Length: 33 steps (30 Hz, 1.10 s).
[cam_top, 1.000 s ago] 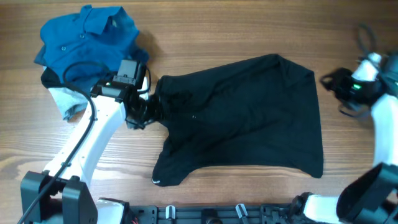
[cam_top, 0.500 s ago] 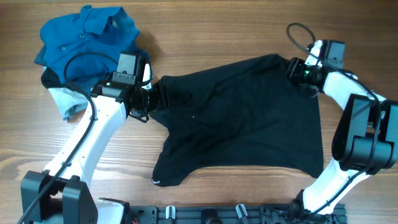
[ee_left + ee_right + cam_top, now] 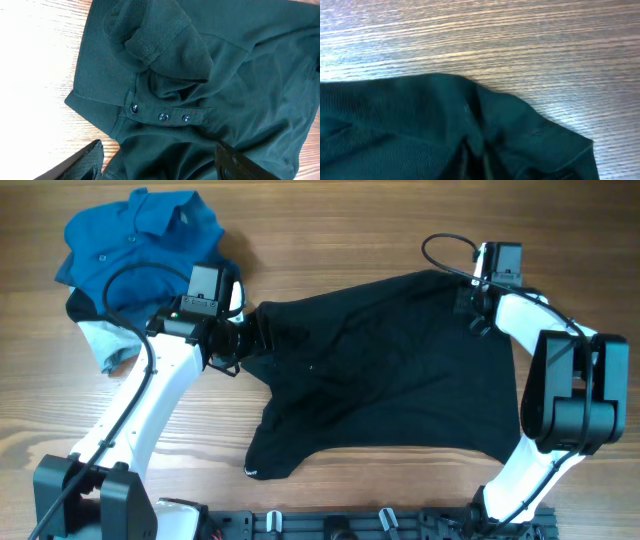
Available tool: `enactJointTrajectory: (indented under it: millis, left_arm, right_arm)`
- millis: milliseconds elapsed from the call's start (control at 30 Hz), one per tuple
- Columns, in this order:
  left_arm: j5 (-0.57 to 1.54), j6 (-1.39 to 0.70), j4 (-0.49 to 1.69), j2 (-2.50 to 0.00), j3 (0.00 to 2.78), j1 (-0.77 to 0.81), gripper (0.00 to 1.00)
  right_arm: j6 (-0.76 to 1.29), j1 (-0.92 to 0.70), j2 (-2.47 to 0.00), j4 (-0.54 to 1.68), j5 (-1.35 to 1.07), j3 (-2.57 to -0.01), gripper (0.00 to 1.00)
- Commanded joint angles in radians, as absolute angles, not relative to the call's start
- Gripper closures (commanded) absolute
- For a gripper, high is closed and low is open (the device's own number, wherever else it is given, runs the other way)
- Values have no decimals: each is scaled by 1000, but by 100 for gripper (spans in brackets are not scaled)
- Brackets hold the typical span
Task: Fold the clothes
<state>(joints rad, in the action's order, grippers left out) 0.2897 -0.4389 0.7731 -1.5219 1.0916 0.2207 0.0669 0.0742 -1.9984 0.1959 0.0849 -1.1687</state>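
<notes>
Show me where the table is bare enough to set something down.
The table is bare beyond the black shirt, between blue shirt and right arm, and left of the left arm. Crowded where blue shirt meets left arm.

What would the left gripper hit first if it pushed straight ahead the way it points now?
Likely the black shirt, at its buttoned placket; the left gripper faces it with jaws open, though depth is unclear.

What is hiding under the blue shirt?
A pale grey-blue garment pokes out from under the blue shirt's lower edge, beside a sliver of dark cloth. The blue shirt covers the rest of both, so how they lie underneath cannot be seen.
</notes>
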Motion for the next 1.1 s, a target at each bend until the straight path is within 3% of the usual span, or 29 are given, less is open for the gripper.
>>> enactJointTrajectory:
  millis: [0, 200, 467, 867, 967, 1067]
  left_arm:
    - [306, -423, 769, -1511, 1100, 218, 29]
    - [347, -368, 702, -1511, 1100, 232, 32]
    - [318, -327, 552, -1594, 1100, 241, 37]
    - [249, -213, 335, -1841, 1100, 417, 41]
    - [222, -213, 275, -1857, 1100, 444, 44]
    - [196, -213, 241, -1893, 1100, 450, 55]
  right_arm:
    - [141, 87, -2016, 215, 128, -1207, 96]
    - [142, 171, -1988, 300, 97, -1391, 96]
    - [178, 283, -1992, 317, 69, -1410, 96]
    - [160, 278, -1992, 410, 50, -1410, 89]
    - [160, 278, -1992, 429, 43, -1410, 89]
    - [160, 278, -1992, 443, 44, -1410, 90]
